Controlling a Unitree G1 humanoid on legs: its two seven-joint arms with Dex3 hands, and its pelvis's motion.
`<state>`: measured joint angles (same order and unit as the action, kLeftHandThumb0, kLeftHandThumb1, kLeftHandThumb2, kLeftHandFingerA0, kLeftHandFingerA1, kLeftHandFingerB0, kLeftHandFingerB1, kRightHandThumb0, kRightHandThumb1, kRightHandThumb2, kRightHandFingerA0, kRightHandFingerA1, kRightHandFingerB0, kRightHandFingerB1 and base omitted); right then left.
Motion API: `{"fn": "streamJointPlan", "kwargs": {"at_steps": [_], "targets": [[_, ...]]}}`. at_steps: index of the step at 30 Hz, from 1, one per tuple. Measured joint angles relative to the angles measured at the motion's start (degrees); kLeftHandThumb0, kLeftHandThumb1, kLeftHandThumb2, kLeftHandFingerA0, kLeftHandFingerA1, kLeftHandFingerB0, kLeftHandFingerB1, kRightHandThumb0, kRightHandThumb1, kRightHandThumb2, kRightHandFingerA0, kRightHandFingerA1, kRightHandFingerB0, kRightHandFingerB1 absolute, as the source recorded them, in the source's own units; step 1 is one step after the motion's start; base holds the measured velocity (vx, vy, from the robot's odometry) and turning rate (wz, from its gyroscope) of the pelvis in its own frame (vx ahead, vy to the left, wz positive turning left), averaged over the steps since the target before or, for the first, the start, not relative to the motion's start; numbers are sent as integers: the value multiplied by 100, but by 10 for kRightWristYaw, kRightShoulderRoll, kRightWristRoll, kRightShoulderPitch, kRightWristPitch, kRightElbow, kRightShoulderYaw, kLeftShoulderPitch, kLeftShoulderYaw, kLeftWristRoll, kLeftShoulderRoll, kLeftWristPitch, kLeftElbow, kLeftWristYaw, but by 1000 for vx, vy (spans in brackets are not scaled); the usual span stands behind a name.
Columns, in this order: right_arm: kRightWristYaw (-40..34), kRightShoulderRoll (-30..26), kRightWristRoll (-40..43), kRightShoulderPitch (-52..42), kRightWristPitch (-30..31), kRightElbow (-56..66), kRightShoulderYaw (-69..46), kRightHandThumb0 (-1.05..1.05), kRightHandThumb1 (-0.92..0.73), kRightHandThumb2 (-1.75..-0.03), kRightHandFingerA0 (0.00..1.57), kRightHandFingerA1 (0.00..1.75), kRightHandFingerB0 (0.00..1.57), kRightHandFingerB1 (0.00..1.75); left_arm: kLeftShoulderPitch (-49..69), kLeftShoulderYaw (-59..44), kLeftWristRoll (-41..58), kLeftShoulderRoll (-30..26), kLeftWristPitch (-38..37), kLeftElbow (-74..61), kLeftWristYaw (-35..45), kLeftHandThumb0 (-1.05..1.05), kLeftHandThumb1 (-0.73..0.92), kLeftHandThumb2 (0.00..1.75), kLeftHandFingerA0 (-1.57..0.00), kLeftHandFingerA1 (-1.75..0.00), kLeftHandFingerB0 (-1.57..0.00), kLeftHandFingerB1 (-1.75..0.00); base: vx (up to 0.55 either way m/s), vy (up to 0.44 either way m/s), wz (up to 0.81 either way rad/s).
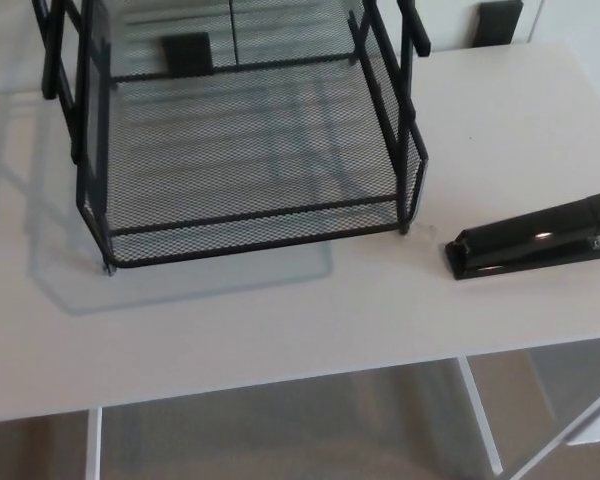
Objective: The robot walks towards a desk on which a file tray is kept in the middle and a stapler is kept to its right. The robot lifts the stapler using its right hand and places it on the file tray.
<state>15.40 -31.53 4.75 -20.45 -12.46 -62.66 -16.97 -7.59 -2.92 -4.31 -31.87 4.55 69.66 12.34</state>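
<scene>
Black stapler lies flat on white table, closed and glossy, just right of black mesh file tray, not touching. Neither hand in view; fingers' state cannot be told.

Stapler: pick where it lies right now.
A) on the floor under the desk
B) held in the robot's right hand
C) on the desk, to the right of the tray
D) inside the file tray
C: the stapler lies flat on the white desk, clear of the black mesh file tray and to its right; neither robot hand shows.
</scene>
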Motion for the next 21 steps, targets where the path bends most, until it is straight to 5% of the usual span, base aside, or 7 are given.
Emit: {"fn": "streamJointPlan", "kwargs": {"at_steps": [9, 11, 14, 17, 18, 20, 21], "targets": [[1, 0, 1, -3, 1, 8, 0, -46, -58, -57, 51, 60, 16, 28, 1, 2, 0, 2, 0, 5, -1, -87, 33, 130, -42, -96, -3, -77, 0, 0, 0], [1, 0, 1, -2, 2, 7, 0, -48, -56, -56, 60, 67, 17, 28, 1, 3, -1, 2, 0, 3, -1, -59, 50, 131, -35, -85, 0, -69, 0, 0, 0], [1, 0, 1, -2, 4, 8, 0, -50, -48, -73, 34, 60, 11, 38, 2, 4, 0, 2, 0, 3, -2, -60, 49, 131, -22, -81, 0, -70, 0, 0, 0], [4, 2, 6, -3, 7, 14, -11, -43, -57, -57, 45, 62, 14, 28, 3, 2, 0, 2, 0, 3, -2, -60, 49, 130, -24, -81, 0, -70, 0, 0, 0], [6, 2, 9, -3, 10, 16, -17, -44, -48, -69, 24, 56, 8, 36, 3, 2, 0, 2, 0, 3, -2, -61, 49, 131, -35, -87, 0, -70, 0, 0, 0], [13, 3, 17, -1, 14, 16, -33, -44, -48, -69, 24, 56, 8, 36, 4, 2, 0, 2, 0, 2, -2, -61, 49, 131, -35, -87, 0, -70, 0, 0, 0], [17, 3, 23, 0, 16, 16, -40, -33, -55, -60, 7, 51, 7, 24, 4, 2, 0, 2, 0, 1, -2, -61, 50, 132, -21, -82, 0, -71, 0, 0, 0]]}}
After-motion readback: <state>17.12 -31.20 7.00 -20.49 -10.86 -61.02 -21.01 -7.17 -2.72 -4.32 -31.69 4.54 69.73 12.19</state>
